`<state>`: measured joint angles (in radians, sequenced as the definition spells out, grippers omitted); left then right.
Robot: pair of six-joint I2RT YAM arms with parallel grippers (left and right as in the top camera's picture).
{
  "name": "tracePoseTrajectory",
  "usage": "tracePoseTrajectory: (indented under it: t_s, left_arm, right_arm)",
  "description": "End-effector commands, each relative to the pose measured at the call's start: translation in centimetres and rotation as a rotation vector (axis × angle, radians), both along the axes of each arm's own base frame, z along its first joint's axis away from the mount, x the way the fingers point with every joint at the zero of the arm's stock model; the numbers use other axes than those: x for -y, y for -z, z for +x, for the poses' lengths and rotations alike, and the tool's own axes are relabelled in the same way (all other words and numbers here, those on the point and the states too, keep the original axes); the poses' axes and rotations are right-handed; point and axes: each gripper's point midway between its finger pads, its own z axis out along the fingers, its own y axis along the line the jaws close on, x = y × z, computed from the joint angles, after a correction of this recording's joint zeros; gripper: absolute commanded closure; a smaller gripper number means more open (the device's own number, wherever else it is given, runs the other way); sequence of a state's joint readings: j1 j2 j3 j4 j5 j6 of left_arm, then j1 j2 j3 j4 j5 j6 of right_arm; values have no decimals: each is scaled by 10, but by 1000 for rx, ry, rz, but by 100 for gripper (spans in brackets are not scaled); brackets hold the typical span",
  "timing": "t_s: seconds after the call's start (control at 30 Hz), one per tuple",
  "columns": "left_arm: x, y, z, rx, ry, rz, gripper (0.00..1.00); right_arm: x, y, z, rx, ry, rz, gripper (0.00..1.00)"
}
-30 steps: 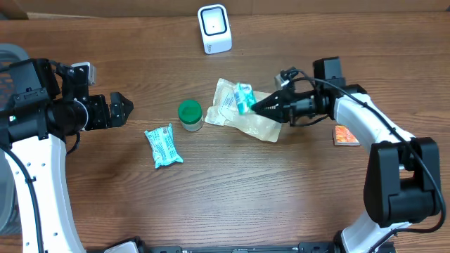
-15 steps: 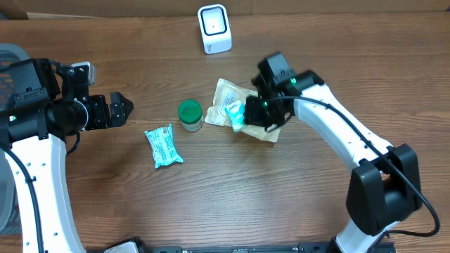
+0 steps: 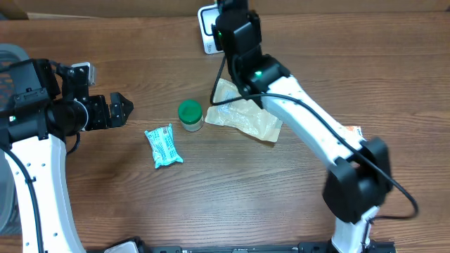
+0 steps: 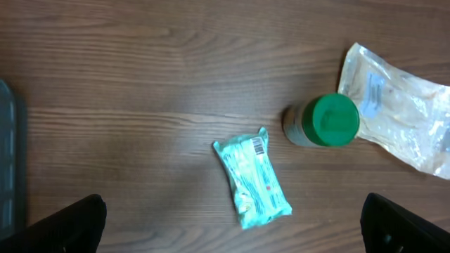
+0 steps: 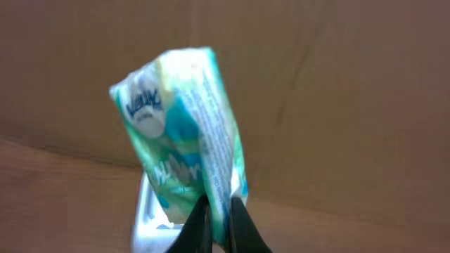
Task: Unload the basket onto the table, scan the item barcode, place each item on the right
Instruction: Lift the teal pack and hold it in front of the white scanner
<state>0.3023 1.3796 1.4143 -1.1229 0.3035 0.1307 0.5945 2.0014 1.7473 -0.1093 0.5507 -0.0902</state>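
A teal and white packet (image 5: 183,133) hangs upright in the right wrist view, and my right gripper (image 5: 218,214) is shut on its lower edge. The white scanner (image 5: 149,218) stands just behind and below the packet. In the overhead view the right arm (image 3: 239,42) reaches to the back of the table and covers part of the scanner (image 3: 208,28); the held packet is hidden there. My left gripper (image 3: 119,110) stands open at the left, holding nothing. Its fingers (image 4: 70,225) frame bare table near a second teal packet (image 4: 252,181).
The second teal packet (image 3: 162,145) lies left of centre. A green-lidded jar (image 3: 189,114) stands beside a clear plastic bag (image 3: 246,118). An orange item (image 3: 353,131) shows by the right arm. A grey bin (image 3: 5,53) sits at the left edge.
My right arm has swung from beside the clear bag to the back of the table, lifting the teal packet up to the scanner. The left arm has not moved.
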Motion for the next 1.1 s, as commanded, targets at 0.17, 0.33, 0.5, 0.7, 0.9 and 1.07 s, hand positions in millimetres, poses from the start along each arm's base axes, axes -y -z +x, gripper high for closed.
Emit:
tracePoseTrajectory:
  t_s: [0.17,0.33,0.5,0.7,0.9,1.07]
  left_arm:
    - [1,-2,2,9,17,9,0]
    - [1,-2,1,9,16,9,0]
    - [1,-2,1,9,16,9,0]
    - [1,-2,2,9,16,9,0]
    - [1,-2,2,9,17,9,0]
    - [1,-2,2,9,17,9,0]
  right_arm:
    - [-16,85,61,166,-55,-488,96]
    - [-18,124,72,185,-62,-584,96]
    - [-20,142,73,169,-82,-591,96]
    - [-21,143,73,170,-88,-591,96]
    - [-20,142,73,170,-87,-591,96]
    - [-11,122,72,211,12,-567,96]
